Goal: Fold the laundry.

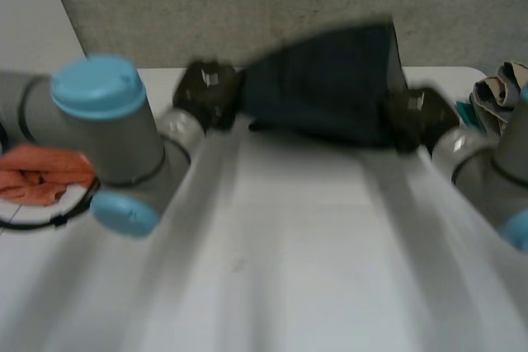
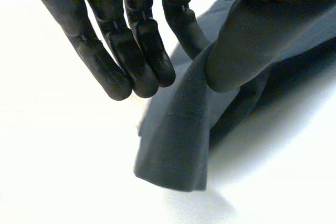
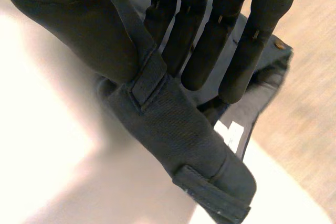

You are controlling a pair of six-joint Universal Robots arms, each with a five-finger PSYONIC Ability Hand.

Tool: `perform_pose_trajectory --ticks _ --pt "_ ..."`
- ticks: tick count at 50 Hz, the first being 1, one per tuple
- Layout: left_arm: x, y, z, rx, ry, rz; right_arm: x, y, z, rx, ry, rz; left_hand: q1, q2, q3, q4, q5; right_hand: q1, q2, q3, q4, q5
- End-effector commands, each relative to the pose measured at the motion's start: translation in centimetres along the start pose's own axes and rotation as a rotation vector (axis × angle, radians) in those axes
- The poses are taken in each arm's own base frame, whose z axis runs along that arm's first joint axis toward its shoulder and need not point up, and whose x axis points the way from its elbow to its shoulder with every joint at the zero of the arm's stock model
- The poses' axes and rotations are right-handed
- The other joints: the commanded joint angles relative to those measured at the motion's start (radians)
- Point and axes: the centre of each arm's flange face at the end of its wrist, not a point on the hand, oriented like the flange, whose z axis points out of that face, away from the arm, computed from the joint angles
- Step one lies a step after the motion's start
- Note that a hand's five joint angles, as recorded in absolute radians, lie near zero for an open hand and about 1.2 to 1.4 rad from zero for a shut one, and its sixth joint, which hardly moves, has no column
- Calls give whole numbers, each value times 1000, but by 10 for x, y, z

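A dark blue garment [image 1: 330, 80] with a waistband and belt loops hangs lifted over the far side of the white table [image 1: 289, 245], stretched between both hands. My left hand [image 1: 206, 92] grips its left edge. In the left wrist view the thumb [image 2: 252, 35] pinches the cloth [image 2: 178, 145] against a finger, while the other fingers [image 2: 115, 51] stay straight beside it. My right hand [image 1: 417, 117] holds the right edge. In the right wrist view its thumb [image 3: 68, 19] and fingers [image 3: 199, 40] clamp the waistband [image 3: 184, 129] near a belt loop.
An orange cloth [image 1: 37, 175] lies at the left, behind my left arm. Folded light cloths [image 1: 495, 92] sit at the table's far right. A grey wall stands behind the table.
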Motion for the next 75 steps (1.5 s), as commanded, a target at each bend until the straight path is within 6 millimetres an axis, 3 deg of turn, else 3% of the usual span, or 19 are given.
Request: perform_pose_trajectory --ticks 1,4,5,8,9,12,18,28,35,39,40,43,49,50,55,62,69,73,75 --pt "26 33 -41 -179 151 70 -21 52 -38 -327 -168 -124 234 201 210 202 230 302 221 206 202 214" --pt "26 27 -48 -188 165 89 -21 51 -44 -366 -199 -135 216 184 193 185 213 302 221 206 202 214" --pt "23 23 -51 -189 165 101 -19 47 -47 -373 -204 -130 51 18 27 19 47 6 -76 -91 -95 -83" --pt "19 16 -53 -182 155 122 -14 37 -47 -355 -181 -117 -261 -294 -285 -293 -264 -530 -611 -626 -630 -618" --pt "15 10 -53 -172 144 129 -10 30 -46 -333 -156 -104 -530 -563 -553 -561 -533 -712 -793 -808 -812 -800" --pt "5 2 -48 -153 113 135 0 15 -44 -286 -108 -83 -805 -838 -829 -837 -808 -720 -801 -816 -820 -808" --pt "-14 -14 -34 -118 57 112 20 -21 -37 -169 -35 -2 -811 -844 -835 -843 -814 -737 -818 -834 -837 -826" --pt "-16 8 -18 -222 52 -5 13 -13 9 -143 -88 15 -808 -841 -832 -840 -811 -734 -816 -831 -835 -823" --pt "-11 16 -23 -273 49 -91 -9 23 42 -208 -150 44 -820 -853 -844 -852 -823 -717 -798 -813 -817 -805" --pt "-9 16 -28 -277 54 -104 -15 39 52 -234 -154 35 -832 -865 -855 -863 -835 -485 -567 -582 -586 -574" --pt "-7 16 -29 -277 57 -106 -16 41 55 -237 -148 28 -846 -879 -870 -878 -849 -182 -264 -279 -283 -271" --pt "-5 16 -31 -274 62 -105 -13 36 55 -215 -132 27 -873 -906 -896 -904 -876 301 220 205 201 213" --pt "-2 13 -28 -244 61 -102 1 -7 38 -100 -91 40 -923 -956 -946 -954 -926 302 221 206 202 214" --pt "-2 12 -26 -231 63 -98 3 -22 29 -64 -87 36 -926 -959 -949 -957 -929 302 221 206 202 214" --pt "1 10 -16 -195 67 -96 -2 -61 1 20 -102 4 -929 -962 -952 -960 -932 302 221 206 202 214" --pt "19 21 -3 -224 116 -97 -7 -111 -44 119 -109 -39 -940 -973 -964 -972 -944 302 221 206 202 214" --pt "38 30 0 -275 184 -112 -9 -136 -73 164 -111 -48 -908 -941 -932 -940 -911 302 221 206 202 214" --pt "49 32 1 -285 207 -124 -8 -147 -87 192 -100 -49 -750 -783 -774 -782 -753 302 221 206 202 214" --pt "51 30 2 -283 204 -126 -6 -150 -91 205 -93 -40 -545 -578 -569 -577 -548 302 221 206 202 214"
